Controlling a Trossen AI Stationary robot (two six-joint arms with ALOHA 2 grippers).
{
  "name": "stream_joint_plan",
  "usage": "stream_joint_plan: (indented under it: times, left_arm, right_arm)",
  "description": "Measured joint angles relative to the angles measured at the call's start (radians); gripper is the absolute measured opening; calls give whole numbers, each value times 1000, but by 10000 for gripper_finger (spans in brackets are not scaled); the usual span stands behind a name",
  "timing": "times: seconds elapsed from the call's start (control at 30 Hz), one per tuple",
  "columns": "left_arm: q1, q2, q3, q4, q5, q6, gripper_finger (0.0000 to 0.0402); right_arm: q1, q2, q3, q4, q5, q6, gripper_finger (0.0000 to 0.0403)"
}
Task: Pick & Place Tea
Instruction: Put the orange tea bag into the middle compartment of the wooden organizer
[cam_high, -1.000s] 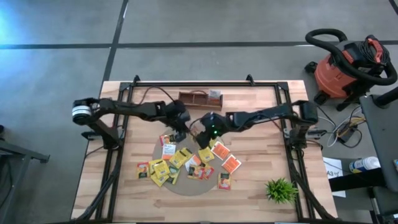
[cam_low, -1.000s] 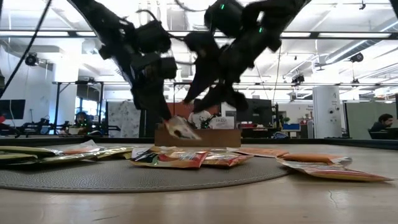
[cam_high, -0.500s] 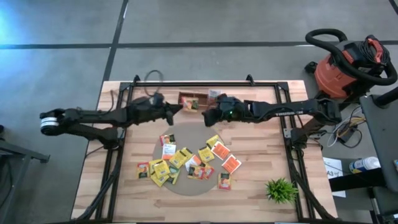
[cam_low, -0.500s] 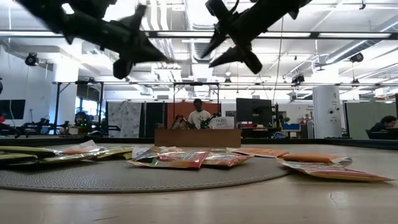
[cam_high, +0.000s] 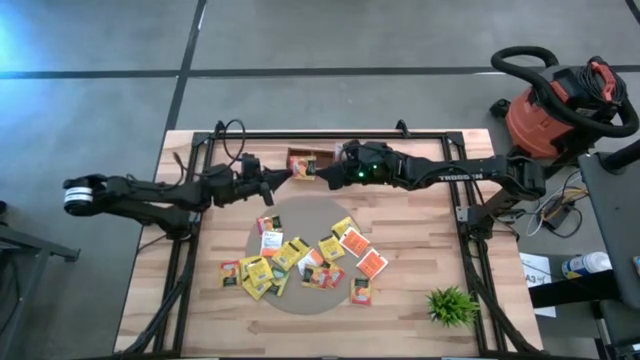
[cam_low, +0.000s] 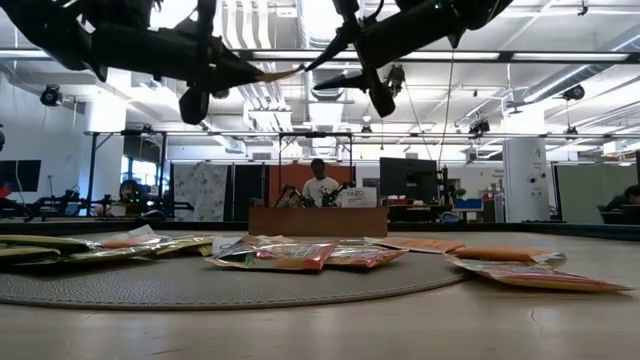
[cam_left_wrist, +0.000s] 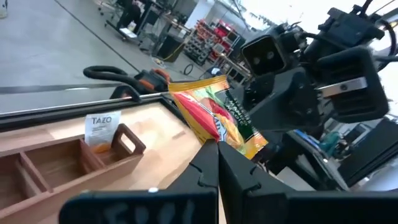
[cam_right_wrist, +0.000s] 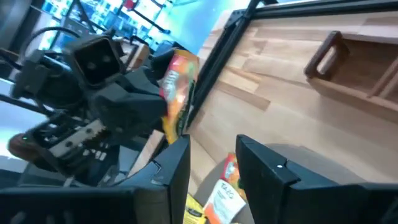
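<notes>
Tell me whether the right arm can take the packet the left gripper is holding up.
Probably yes: the right gripper is open and faces the tea packet pinched in the left gripper, with nothing between them above the wooden tray.

My left gripper (cam_high: 283, 174) and right gripper (cam_high: 322, 176) crowd the air beside the wooden tray (cam_high: 312, 153) at upper centre. Lower down, scattered tea packets (cam_high: 300, 258) cover the mat, while bare wood lies open along the frame's left and right.
</notes>
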Motion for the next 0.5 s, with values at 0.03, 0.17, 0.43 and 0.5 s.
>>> stream_joint_plan:
  times: [0.03,0.17,0.43,0.5]
  left_arm:
    - [0,6,1,1,0,3,0]
    - [0,21,-1,-2,0,12,0]
    - [0,22,-1,-1,2,37,0]
    - [0,22,-2,-1,3,38,0]
  right_arm:
    - [1,0,0,10,-3,2,128]
    - [0,0,0,20,-16,11,130]
    - [0,-1,0,14,-27,21,169]
    - [-1,-3,0,11,-27,21,179]
